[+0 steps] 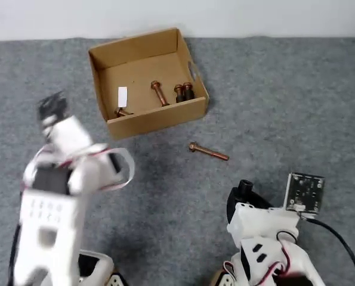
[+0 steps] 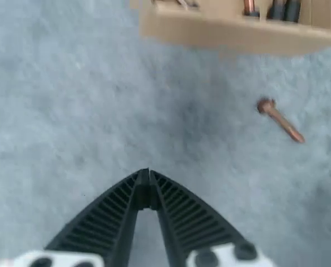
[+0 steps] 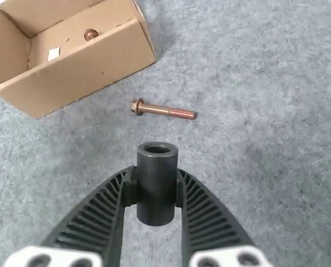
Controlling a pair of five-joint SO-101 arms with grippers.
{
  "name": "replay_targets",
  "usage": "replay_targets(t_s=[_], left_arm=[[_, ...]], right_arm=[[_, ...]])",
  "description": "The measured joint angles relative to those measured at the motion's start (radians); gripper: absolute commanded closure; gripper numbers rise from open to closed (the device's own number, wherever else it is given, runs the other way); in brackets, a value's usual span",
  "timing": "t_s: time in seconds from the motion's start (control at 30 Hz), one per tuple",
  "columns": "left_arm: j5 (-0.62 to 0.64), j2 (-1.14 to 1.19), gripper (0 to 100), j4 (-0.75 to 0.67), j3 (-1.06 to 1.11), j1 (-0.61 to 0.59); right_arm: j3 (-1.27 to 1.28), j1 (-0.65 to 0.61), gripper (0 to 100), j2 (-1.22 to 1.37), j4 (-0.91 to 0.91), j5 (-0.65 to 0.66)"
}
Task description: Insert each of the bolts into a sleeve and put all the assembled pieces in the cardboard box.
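The grey, felt-covered tabletop (image 1: 296,89) is occupied by a cardboard box (image 1: 156,118) set near its far edge and a loose bolt (image 1: 209,152) laid nearer the middle.

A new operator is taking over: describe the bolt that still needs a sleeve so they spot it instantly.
Find the open cardboard box at the far side of the grey mat. Just in front of its front wall, toward the arms, a copper-coloured bolt lies flat on the mat. It is the only bolt outside the box, with no dark sleeve on it.
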Motion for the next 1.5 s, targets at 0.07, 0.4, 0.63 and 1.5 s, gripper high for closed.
replay_targets(t_s=[0.07,0.4,0.63,1.5], left_arm=[[0.048,0.138,99,0.04,-0.112,0.063],[0.192,0.605,99,0.041,-0.417,0.244],[0.23,0.951,99,0.041,-0.701,0.256],[0.239,1.689,82,0.048,-1.496,0.336]], right_arm=[[0.0,0.002,99.1,-0.002,0.0,0.0],[0.0,0.094,99.1,-0.002,0.0,0.0],[0.012,0.11,99.1,-0.002,0.0,0.0],[0.014,0.109,99.1,-0.002,0.0,0.0]])
